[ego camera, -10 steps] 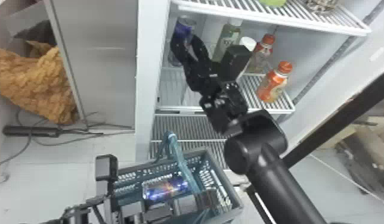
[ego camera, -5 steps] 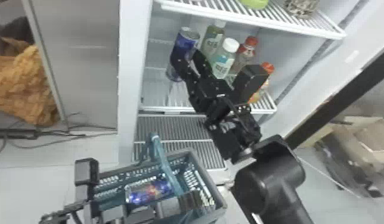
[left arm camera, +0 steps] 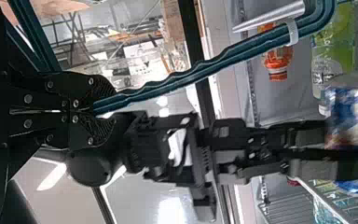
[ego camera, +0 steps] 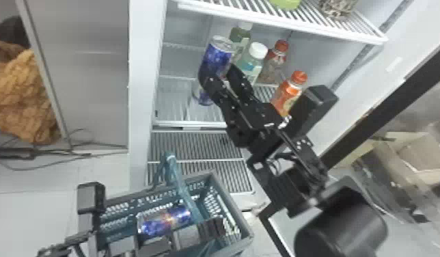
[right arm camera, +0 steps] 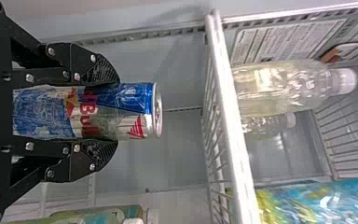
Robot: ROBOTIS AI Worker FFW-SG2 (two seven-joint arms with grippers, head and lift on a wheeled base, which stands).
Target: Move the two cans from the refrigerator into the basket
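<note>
Four bottles point(ego camera: 251, 65) apparently stand near the gripped can point(ego camera: 217, 57).

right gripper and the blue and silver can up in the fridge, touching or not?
Touching. The right wrist view shows the right gripper with one finger against each side of the can.

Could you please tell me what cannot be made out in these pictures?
- Held can's middle, head view: behind the right gripper's jaws.
- Same can's far end, left wrist view: cut off by the right edge, blurred.
- Basket's near side, head view: cut off by the bottom edge.
- Upper-shelf green item's top, head view: beyond the top edge.
</note>
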